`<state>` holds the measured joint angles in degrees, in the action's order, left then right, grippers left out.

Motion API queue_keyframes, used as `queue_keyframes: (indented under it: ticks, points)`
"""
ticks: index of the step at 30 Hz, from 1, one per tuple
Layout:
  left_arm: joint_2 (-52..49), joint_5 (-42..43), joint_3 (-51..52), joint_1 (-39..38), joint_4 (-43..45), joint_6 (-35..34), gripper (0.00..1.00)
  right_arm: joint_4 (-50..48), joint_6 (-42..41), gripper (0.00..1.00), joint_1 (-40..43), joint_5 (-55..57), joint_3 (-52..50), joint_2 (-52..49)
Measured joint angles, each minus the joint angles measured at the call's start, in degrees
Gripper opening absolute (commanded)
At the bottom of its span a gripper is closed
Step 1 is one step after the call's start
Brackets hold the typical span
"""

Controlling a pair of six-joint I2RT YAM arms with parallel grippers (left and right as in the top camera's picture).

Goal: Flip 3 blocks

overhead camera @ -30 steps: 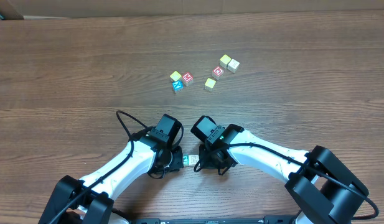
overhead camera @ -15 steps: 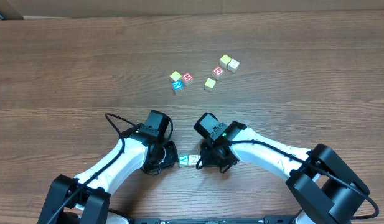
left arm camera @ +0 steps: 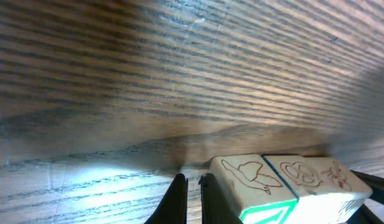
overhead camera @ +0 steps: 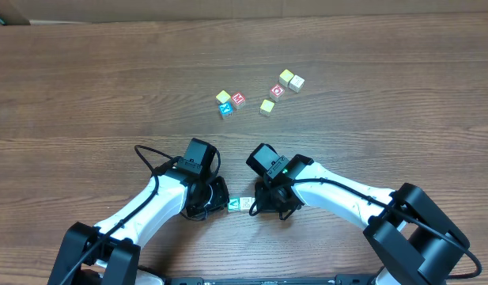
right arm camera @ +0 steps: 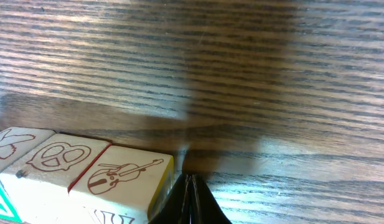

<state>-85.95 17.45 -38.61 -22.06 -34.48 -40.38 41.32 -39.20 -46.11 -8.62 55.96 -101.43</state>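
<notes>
- Blocks [overhead camera: 239, 204] lie in a short row on the wooden surface [overhead camera: 85, 87], at the near edge, directly between the two end effectors.
- Overhead shows only two block tops, one green and one pale; the right arm covers where a third would be.
- The right wrist view shows all three side by side and touching. Their side faces carry line drawings: a partly cropped one, a pretzel block [right arm camera: 60, 157] and a violin block [right arm camera: 124, 176].
- The left wrist view shows three blocks, a bird-like drawing beside the pretzel, with a strip of green face at the frame's lower edge.
- The left end effector [left arm camera: 190, 188] has its fingers drawn together with only a sliver between them. It holds nothing and stands just beside the bird-drawing block.
- The right end effector [right arm camera: 190, 186] has its fingers pressed together and empty, tips down at the surface just beside the violin block.
- Whether either one touches its neighbouring block cannot be told.
- Only overhead shows the other letter cubes [overhead camera: 238, 99], with red, blue, yellow and pale tops. They are scattered in two loose clusters well apart from the row, toward the far side.
</notes>
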Motion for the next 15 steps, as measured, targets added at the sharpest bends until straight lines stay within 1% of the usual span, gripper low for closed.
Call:
queue_keyframes:
  ticks: [15]
  points:
    - [0.0, 0.0, 0.0, 0.0, 1.68, -1.68, 0.04, 0.13, 1.55, 0.04, 0.0, -0.02, 0.0, 0.0]
